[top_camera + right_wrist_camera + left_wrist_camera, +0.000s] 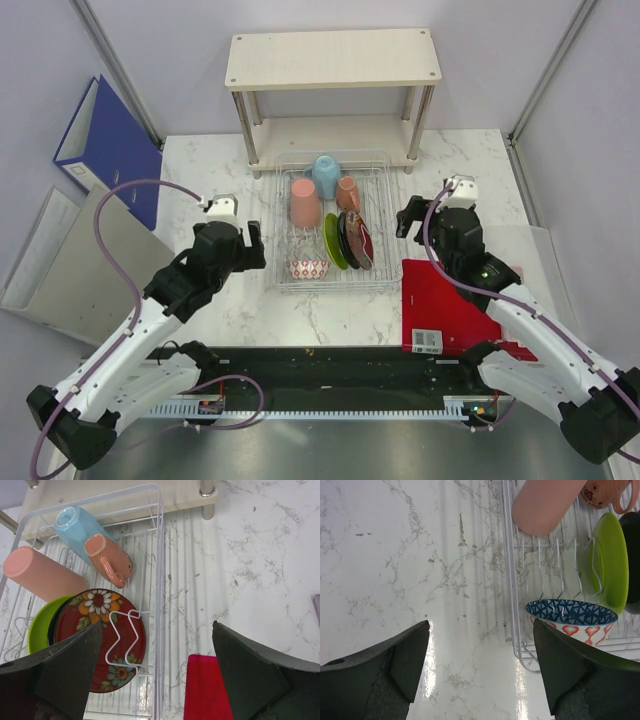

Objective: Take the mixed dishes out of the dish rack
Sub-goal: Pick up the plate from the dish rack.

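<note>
Top external shows the left gripper [254, 243] and right gripper [408, 217] spread wide and empty, flanking the dish rack [330, 289]. Its near-left corner holds the small patterned bowl [307, 268] (glazed, likely slick and breakable); pinching across the rim looks the surest hold.

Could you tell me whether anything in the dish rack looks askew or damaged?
Nothing stands out. The pink cup, blue cup and terracotta mug stand in the dish rack, the green plate and dark plate sit on edge, the bowl likewise; nothing spilled or broken.
</note>
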